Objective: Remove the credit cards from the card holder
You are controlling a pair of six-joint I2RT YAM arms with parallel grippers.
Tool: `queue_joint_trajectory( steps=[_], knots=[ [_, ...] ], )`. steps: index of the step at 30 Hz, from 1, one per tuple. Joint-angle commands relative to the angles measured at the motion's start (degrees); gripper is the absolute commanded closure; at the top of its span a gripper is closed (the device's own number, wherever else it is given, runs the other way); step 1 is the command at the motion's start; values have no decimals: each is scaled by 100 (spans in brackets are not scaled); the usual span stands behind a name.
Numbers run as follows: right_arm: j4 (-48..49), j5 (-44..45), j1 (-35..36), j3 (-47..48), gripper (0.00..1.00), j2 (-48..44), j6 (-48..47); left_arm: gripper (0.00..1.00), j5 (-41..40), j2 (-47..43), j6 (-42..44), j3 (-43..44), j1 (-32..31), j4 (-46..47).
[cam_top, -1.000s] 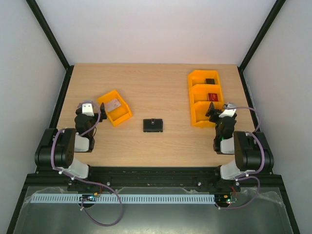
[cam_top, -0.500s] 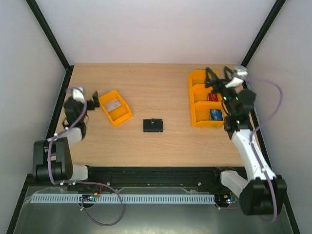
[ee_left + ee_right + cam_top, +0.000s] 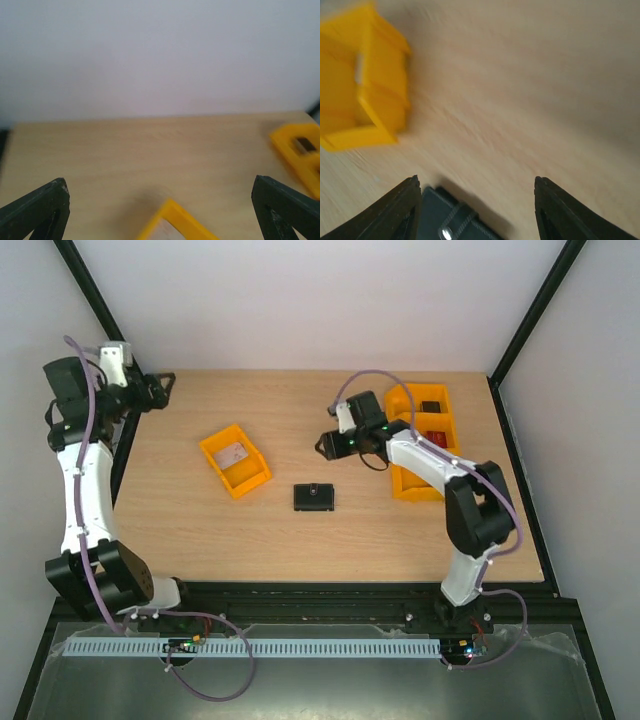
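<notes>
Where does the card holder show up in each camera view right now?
Top external: card holder at table centre.
Left wrist: not in it.
Right wrist: card holder at bottom edge, left of centre.
Shared landmark: small orange tray, seen in all three.

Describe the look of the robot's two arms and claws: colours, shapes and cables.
Both the left arm and the right arm have white tube-like links joined by chunky black joints. A thin lilac cable loops loosely along each. The left claw and right claw are black, each with two dark wedge-shaped fingers; a small white block sits at each wrist.
</notes>
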Motion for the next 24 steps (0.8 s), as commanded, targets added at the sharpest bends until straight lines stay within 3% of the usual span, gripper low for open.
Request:
queue_joint_trajectory(
  steps=[1,8,12,19,22,24],
  knots=[
    [-1452,21,40,244,40,532,-114,1,1024,149,111,-18,-267,-1998],
    [-1644,-388,44,-210,41,1070,83,1,908,-123,706,-277,-1657,-2507],
    [-1389,-879,49,-509,49,1323,239,1,1337,-97,501,-521,-1841,-2345],
    [-521,-1747,40,-971,75,1278,798,1,1253,-36,359,-781,-2053,-2126],
    [-51,-2083,32,-1191,97,1253,1115,1,1309,-37,367,-816,-2096,-2111],
    [305,-2385,31,-1336,98,1208,1340,1,1318,-27,383,-875,-2118,-2098]
  ],
)
